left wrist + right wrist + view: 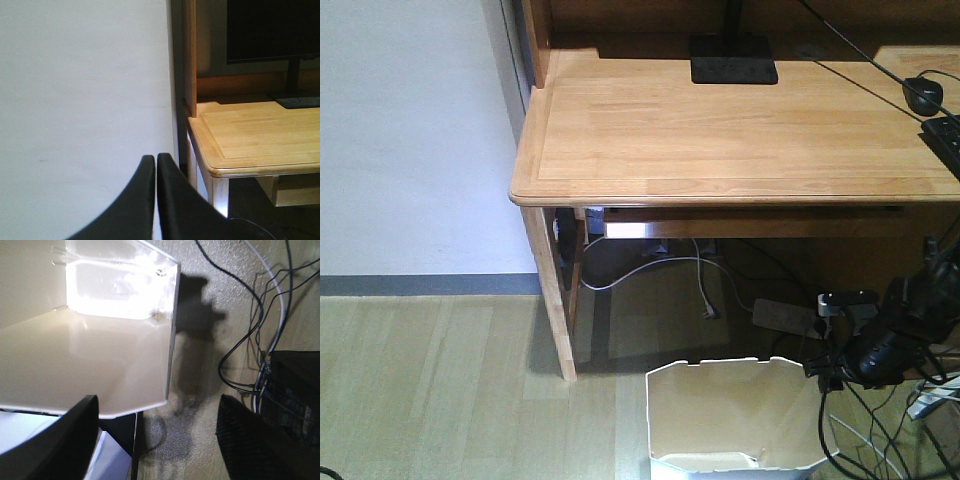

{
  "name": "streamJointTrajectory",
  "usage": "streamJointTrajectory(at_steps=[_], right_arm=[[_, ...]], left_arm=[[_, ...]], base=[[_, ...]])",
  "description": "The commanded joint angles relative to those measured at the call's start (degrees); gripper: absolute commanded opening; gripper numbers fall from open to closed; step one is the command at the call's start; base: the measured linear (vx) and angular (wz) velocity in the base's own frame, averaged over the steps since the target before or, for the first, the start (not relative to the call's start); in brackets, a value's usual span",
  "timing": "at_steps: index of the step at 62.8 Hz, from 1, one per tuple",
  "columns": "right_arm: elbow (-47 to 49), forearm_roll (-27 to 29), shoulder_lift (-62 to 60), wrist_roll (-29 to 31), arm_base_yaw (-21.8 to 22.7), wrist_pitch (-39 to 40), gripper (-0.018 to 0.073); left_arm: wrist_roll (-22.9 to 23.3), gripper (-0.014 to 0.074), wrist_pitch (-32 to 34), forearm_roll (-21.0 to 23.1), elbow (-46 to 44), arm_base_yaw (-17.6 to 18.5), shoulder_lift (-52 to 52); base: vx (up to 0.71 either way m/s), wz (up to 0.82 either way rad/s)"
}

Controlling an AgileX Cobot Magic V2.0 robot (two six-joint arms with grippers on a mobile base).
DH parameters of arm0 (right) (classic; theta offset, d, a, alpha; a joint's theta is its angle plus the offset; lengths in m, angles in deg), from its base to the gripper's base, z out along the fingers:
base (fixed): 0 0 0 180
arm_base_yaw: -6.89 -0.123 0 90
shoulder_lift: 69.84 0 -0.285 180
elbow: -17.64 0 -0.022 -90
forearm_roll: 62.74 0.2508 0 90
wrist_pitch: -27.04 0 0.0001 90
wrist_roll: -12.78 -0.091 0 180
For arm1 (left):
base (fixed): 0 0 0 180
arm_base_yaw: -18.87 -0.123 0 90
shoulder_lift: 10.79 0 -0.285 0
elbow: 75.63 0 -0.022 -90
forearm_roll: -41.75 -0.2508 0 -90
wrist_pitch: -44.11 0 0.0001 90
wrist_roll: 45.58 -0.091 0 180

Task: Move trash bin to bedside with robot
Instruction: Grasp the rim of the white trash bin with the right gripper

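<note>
far left is a plain white wall (410,130) with a grey skirting strip (420,284) along the wooden floor (430,390). my left gripper (156,159) hangs in front of that wall, its two black fingers (137,200) pressed together with nothing between them, only a thin seam showing. just right of it is the rounded corner of the light wooden desk (720,130), with its front leg (552,300) standing on the floor. a dark monitor (272,30) is at the back of the desk, its black base (733,58) flat on the top. under the desk a white cord (660,265) loops down and a power strip (782,315) lies on the floor.

the trash bin (720,415) stands upright on the floor in front of the desk, right of the leg and apart from it, at the bottom edge of the front view. its mouth is open upward, cream inside, with an angular rim.

my right arm (890,340) is just beside the bin's right side. my right gripper (159,402) has its jaws spread wide: one finger (65,440) is over the bin's side, the other (260,440) is outside it over the floor, and a corner of the bin's rim lies between them. i cannot tell whether either finger touches the plastic.

further right, black and white cables (260,315) trail across the floor. on the desk's right end sit a mouse (923,95) and the edge of a keyboard (945,135)
</note>
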Motion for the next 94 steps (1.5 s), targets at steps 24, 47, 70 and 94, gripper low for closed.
streamJointTrajectory(at_steps=[24,47,70,94], right_arm=[[15.65,-0.14,15.94,0.79,0.26,-2.78,0.0527],[24.68,-0.68,25.98,0.79,0.26,-3.99,0.0527],[32.77,-1.21,31.26,0.90,0.26,-9.31,0.0518],[35.15,-1.21,33.70,0.77,0.26,-11.20,0.0001]], left_arm=[[0.79,-0.0006,4.23,0.54,0.67,0.35,-0.84],[0.79,-0.0006,4.23,0.54,0.67,0.35,-0.84],[0.79,-0.0006,4.23,0.54,0.67,0.35,-0.84],[0.79,-0.0006,4.23,0.54,0.67,0.35,-0.84]], base=[[0.00,0.00],[0.00,0.00],[0.00,0.00],[0.00,0.00]])
